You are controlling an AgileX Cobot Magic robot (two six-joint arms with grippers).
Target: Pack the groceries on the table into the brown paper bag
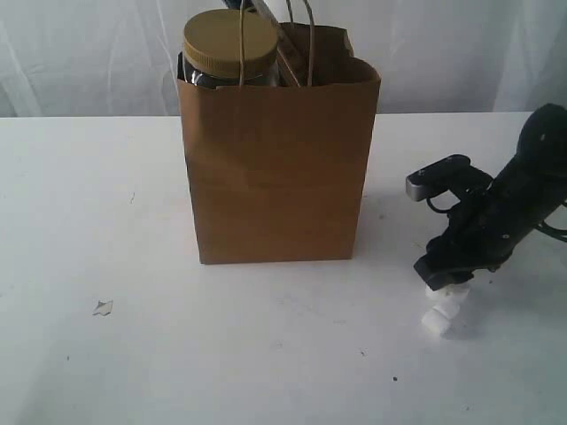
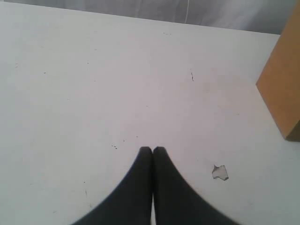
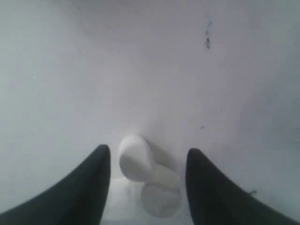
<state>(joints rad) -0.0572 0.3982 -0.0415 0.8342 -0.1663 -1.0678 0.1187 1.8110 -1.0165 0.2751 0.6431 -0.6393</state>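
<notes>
Your right claw [image 3: 148, 150] sits low on the right side of the tabletop [image 1: 133, 372], with its fingers partly open. The white marshmallows [image 3: 140, 164] lie on the tabletop between the two fingers. One finger is just beside them and there is a gap on the other side, so the claw is not squeezing them. Your left claw [image 2: 152, 149] is closed tight with nothing in it, above the tabletop near a small scrap [image 2: 219, 172]. The brown paper bag [image 1: 275, 168] stands upright in the middle, to the left of the marshmallows and farther back. The tan-lidded jar [image 1: 230, 44] pokes out of the bag's top on the left.
</notes>
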